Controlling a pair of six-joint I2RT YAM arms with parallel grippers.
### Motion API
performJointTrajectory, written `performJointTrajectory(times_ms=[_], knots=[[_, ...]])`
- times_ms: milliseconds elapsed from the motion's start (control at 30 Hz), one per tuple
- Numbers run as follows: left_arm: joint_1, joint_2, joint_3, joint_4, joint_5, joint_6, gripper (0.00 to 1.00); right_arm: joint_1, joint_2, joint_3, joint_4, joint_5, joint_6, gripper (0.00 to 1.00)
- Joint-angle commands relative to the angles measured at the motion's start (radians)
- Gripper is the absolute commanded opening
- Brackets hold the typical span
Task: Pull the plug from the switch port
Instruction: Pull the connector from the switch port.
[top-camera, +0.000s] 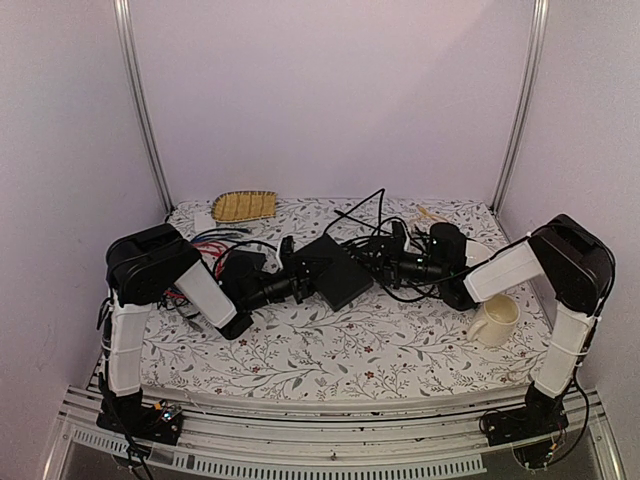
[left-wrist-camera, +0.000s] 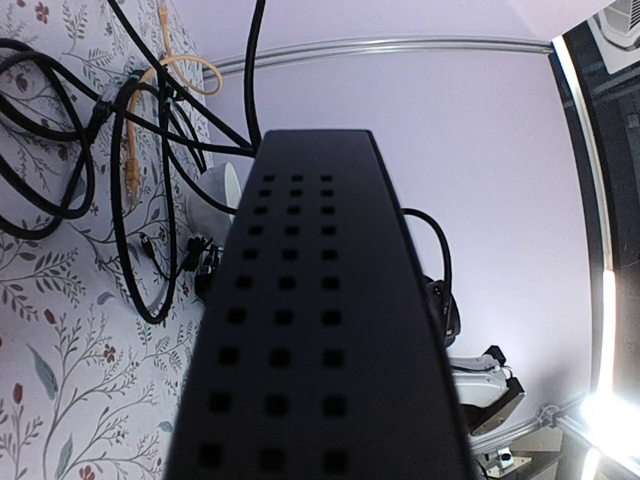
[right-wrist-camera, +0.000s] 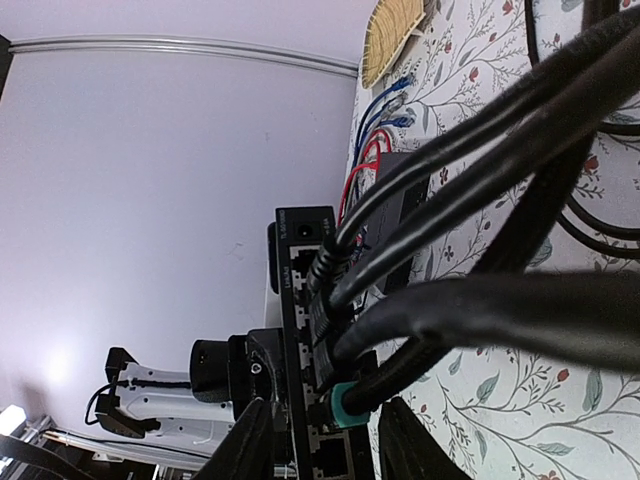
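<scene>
The switch is a flat black box held off the flowered cloth between both arms. My left gripper is shut on its left end; in the left wrist view its vented face fills the middle and hides my fingers. My right gripper faces the row of sockets. It stands open, one finger beside the switch's side and the other just clear of the plug. That plug, teal-booted on a braided black cable, sits in a port between them. Three black plugs sit in the ports above.
Thick black cables cross close over the right wrist camera and trail to the back. A cream mug stands by the right arm, a woven tray at the back left. Red and blue leads and a thin black slab lie near the left arm.
</scene>
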Motion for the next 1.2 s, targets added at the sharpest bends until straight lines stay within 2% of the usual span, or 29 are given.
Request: performJointTrajectory(times_ms=[0,533,833,1167], knots=[[-0.015,-0.046,0.028,0.236,0.002,0.013,0.00,0.008,0.016,0.033,0.028,-0.002,0.010,0.37],[-0.017,-0.042,0.030,0.237,0.000,0.013,0.00,0.009,0.026,0.047,0.022,-0.006,0.009,0.34],[-0.018,-0.041,0.031,0.237,-0.002,0.012,0.00,0.009,0.029,0.048,0.022,-0.008,0.006,0.29],[-0.016,-0.035,0.035,0.237,-0.006,0.011,0.00,0.014,0.026,0.032,0.022,-0.013,0.001,0.29]])
